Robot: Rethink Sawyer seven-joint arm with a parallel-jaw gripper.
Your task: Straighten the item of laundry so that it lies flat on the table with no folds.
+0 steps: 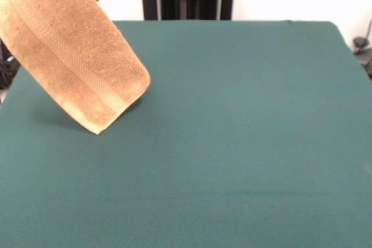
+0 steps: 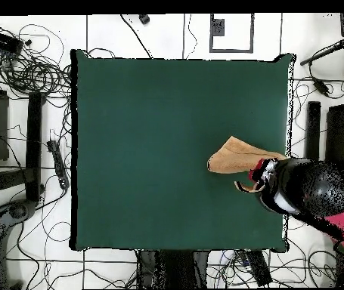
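A golden-tan terry-cloth towel [image 1: 67, 50] is hanging in the air over the left side of the large dark green cloth-covered table [image 1: 232, 143] in the front view, its banded lower corner a little above the surface. Overhead, the red and black arm's gripper [image 2: 264, 175] is sitting at the towel's upper end; its jaws are clamping the cloth. Flattening appears barely begun: the towel is draping, doubled over. No readable writing is showing.
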